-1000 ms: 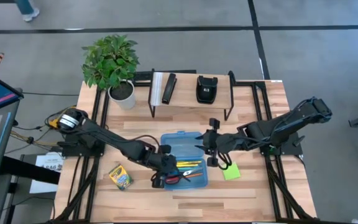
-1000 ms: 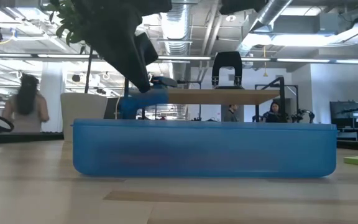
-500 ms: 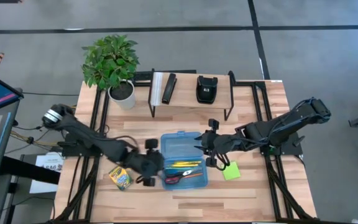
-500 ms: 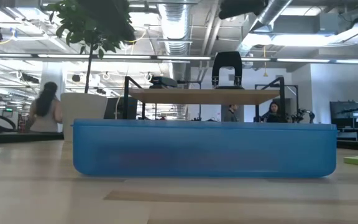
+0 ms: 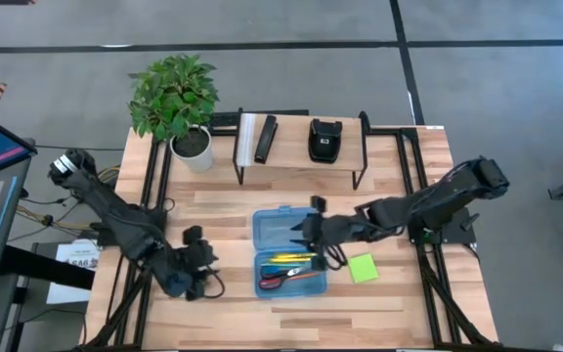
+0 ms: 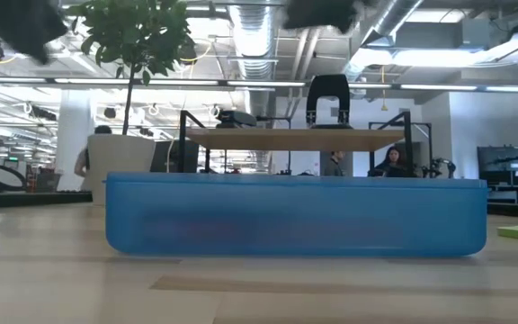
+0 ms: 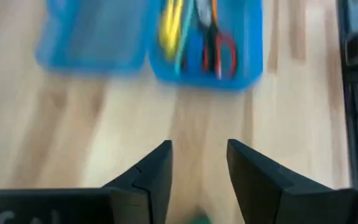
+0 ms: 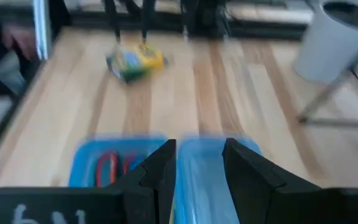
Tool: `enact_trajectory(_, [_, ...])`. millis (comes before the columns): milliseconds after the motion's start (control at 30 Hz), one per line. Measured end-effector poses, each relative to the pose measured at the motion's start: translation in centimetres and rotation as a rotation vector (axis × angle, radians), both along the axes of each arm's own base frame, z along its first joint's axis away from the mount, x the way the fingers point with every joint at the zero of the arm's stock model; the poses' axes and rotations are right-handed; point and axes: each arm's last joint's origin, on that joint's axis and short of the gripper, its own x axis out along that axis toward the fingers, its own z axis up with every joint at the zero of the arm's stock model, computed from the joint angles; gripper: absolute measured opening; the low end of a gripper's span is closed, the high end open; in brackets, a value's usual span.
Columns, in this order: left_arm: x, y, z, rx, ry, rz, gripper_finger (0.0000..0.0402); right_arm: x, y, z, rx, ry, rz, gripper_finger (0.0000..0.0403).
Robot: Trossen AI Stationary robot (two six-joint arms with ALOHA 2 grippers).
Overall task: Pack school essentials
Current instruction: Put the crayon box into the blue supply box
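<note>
Inventory, as I see it from the operator's station:

1. Crayon box (image 8: 134,62), yellow and green. It lies alone on the wooden surface (image 5: 223,210), well apart from the blue case (image 5: 289,251). Its print is too blurred for me to read.
2. Left gripper (image 5: 195,274). It sits at the crayon box's spot in the high view. The fingers (image 7: 157,171) stand apart and grip nothing. I see only a green sliver at the frame edge between them, and whether they touch the box I cannot tell.
3. Blue case, lid swung open. The tray holds yellow pencils (image 7: 169,28), a teal pen (image 7: 184,43) and red-handled scissors (image 7: 219,46).
4. Right gripper (image 5: 313,230). It hangs over the open lid with its fingers (image 8: 160,165) parted and nothing clamped between them.
5. Green sticky-note pad (image 5: 363,268). It lies flat just beside the case, on the right arm's side.
6. Rack (image 5: 301,161) behind the case. It carries a white bar (image 5: 247,140), a black bar (image 5: 265,139) and a black hole punch; any label on them is illegible.
7. Potted plant (image 5: 174,93), beside the rack.
</note>
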Motion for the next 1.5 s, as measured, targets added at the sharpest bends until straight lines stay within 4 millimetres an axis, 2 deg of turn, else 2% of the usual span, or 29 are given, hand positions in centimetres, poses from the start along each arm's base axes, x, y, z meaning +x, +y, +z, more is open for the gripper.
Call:
enact_trajectory(100, [-2.1,-0.2,-0.5,-0.052,0.141,0.050,0.0125,1.0,-0.5,-0.9,0.007,0.005,0.030,0.0155])
enact_trajectory(233, [-4.2,-1.0,-1.0,-0.117,0.272,0.118,0.0104,3.6,-0.9,-0.4,0.025,-0.047,0.087,0.0155])
enact_trajectory(367, [-6.0,-2.0,-1.3,-0.145,0.312,0.189,0.0086,6.5,-1.0,-1.1,0.013,-0.022,0.151,0.0155])
enact_trajectory(567, [-7.0,-3.8,-2.8,-0.175,0.409,0.265,0.0074,10.7,-1.0,-2.0,0.012,0.022,0.240,0.0155])
enact_trajectory(767, [-7.1,-5.3,-5.3,-0.093,0.546,0.266,0.0073,14.3,-0.6,-3.5,0.026,0.051,0.303,0.0155])
enact_trajectory(867, [-7.0,-5.9,-6.0,-0.071,0.556,0.235,0.0061,15.5,-0.3,-4.6,0.027,0.081,0.311,0.0155])
enact_trajectory(1067, [-7.5,-5.9,-6.3,-0.064,0.495,0.225,0.0009,17.8,0.0,-6.4,0.033,0.079,0.319,0.0145])
enact_trajectory(1167, [-8.1,-5.4,-7.7,-0.106,0.486,0.251,0.0005,18.6,0.0,-7.4,0.038,0.093,0.317,0.0130])
enact_trajectory(1333, [-8.5,-4.7,-10.4,-0.211,0.467,0.248,0.0005,19.4,0.2,-7.9,0.039,0.080,0.318,0.0094])
enact_trajectory(1500, [-8.6,-4.1,-11.3,-0.227,0.450,0.269,0.0005,19.4,-0.1,-8.1,0.040,0.095,0.313,0.0031])
